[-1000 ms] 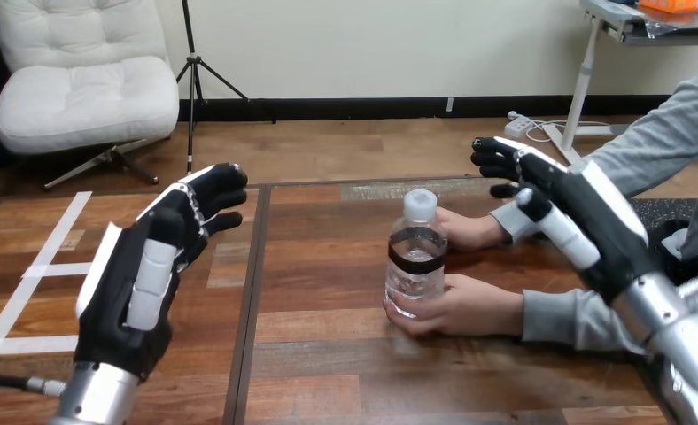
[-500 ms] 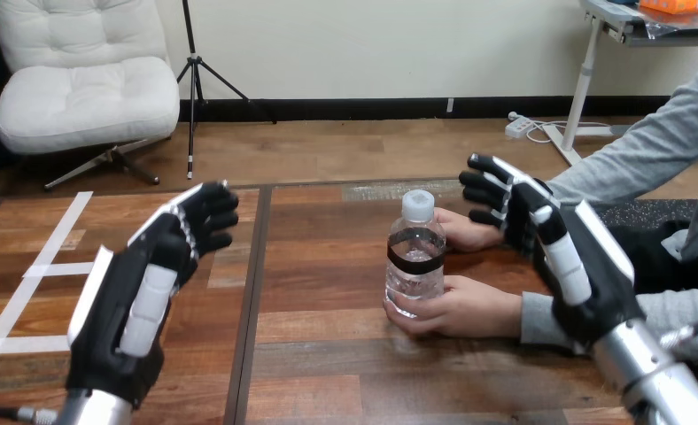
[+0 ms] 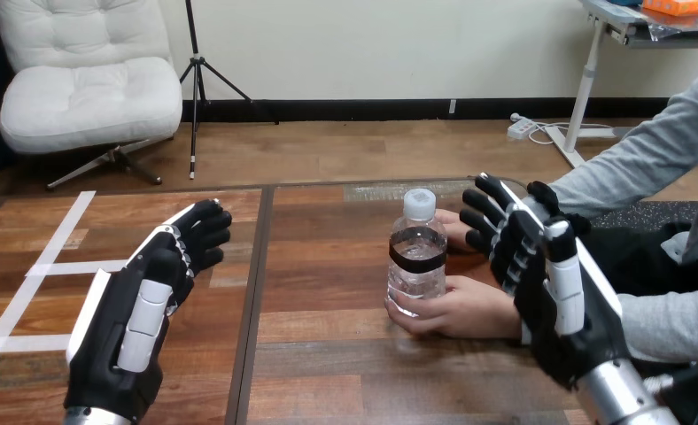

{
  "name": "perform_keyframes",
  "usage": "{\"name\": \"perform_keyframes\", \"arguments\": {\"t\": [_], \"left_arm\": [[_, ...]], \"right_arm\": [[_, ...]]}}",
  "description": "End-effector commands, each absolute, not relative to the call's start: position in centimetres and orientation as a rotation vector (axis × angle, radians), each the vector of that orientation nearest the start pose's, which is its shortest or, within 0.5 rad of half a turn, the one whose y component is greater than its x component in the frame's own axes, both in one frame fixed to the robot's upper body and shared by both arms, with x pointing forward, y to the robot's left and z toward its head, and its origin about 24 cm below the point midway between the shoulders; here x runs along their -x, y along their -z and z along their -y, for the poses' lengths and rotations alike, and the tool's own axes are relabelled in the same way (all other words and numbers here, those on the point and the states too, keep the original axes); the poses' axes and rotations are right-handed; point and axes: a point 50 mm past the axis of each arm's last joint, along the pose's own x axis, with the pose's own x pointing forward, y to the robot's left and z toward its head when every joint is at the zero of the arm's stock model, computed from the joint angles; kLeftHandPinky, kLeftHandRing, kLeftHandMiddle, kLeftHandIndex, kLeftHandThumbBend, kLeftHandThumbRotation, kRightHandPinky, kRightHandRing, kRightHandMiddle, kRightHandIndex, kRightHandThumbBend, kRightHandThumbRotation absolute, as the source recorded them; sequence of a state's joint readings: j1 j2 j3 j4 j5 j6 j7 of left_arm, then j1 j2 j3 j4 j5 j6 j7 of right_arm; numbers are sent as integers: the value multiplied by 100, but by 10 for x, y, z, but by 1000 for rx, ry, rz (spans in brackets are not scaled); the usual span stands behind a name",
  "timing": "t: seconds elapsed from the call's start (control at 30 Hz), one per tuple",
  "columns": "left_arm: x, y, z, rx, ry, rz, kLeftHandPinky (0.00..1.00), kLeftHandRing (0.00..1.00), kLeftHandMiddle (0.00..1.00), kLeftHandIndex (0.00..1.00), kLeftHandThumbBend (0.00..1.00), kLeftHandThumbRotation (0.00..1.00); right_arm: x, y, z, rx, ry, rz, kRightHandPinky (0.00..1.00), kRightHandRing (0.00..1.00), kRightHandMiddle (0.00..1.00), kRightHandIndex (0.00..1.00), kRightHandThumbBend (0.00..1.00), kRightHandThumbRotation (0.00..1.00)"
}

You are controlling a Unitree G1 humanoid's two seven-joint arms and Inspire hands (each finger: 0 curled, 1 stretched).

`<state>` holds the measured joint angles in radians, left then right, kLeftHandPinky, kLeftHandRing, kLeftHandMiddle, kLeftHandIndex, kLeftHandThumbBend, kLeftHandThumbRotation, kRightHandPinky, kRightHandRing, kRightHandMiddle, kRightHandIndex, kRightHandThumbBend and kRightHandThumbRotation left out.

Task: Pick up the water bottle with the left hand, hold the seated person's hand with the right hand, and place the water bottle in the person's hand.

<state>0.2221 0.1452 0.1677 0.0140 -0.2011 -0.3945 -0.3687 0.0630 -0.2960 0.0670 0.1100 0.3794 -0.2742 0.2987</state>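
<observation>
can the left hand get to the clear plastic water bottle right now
Probably yes. Bare wooden table lies between the open left hand and the upright clear plastic water bottle, whose side facing that hand is uncovered. The person's near hand wraps its base; the far hand sits behind it.

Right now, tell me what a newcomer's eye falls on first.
The water bottle stands upright on the table, the person's nearer hand wrapped round its base, their farther hand behind it. The robot's right hand, fingers spread, hangs just right of them; its left hand is open, far to the left.
</observation>
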Motion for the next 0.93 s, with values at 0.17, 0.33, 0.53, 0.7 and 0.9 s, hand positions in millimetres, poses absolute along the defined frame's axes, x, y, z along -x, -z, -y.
{"name": "perform_keyframes", "arguments": {"t": [0.17,0.33,0.53,0.7,0.9], "left_arm": [[-216,-77,-202,-12,144,399,90,86,84,83,83,96],[-216,-77,-200,7,136,415,88,84,83,82,85,95],[-215,-77,-197,18,138,428,88,83,81,82,88,94],[-213,-78,-193,14,159,435,89,83,81,81,89,94],[-210,-78,-190,-23,188,439,86,82,81,82,89,95]], "right_arm": [[-228,-82,172,-204,-283,282,100,99,98,99,100,100],[-222,-83,168,-230,-279,279,100,100,99,99,100,100],[-218,-84,165,-251,-281,279,100,100,100,100,99,100],[-215,-85,163,-257,-280,280,100,100,100,100,99,100],[-214,-86,161,-260,-284,287,100,100,100,100,99,100]]}}
